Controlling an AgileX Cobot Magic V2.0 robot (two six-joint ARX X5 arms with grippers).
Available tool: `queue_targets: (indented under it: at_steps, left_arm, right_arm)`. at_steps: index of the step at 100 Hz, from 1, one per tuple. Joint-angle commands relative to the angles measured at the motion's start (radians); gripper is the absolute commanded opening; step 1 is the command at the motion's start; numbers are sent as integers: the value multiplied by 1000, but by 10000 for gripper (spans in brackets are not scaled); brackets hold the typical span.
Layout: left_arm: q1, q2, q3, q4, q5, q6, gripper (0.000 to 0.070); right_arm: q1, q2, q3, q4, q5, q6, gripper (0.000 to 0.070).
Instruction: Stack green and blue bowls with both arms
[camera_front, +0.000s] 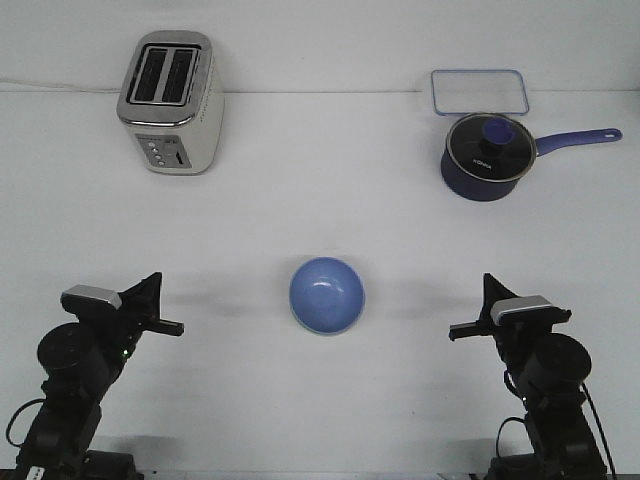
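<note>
The light blue bowl (327, 294) stands upright at the middle of the table. A thin pale green edge (322, 332) shows under its near rim, so the green bowl seems to sit beneath it, nearly all hidden. My left gripper (153, 281) is raised at the near left, well apart from the bowls. Its fingers show as one black point, shut and empty. My right gripper (488, 281) mirrors it at the near right, also shut and empty, and also well apart from the bowls.
A silver toaster (170, 102) stands at the back left. A dark navy saucepan (487, 158) with a glass lid stands at the back right, its handle pointing right. A clear rectangular container (478, 92) lies behind it.
</note>
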Motion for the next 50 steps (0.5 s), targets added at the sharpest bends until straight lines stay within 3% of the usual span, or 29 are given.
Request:
queue_targets:
  at_steps: [1,50]
  left_arm:
    - [-8,3,10,10,-2,-2,10]
    - [-9,-121,-21,19,-5,3,10]
  right_arm:
    - [1,5,6,10,1,7,0]
    - [1,5,6,10,1,7,0]
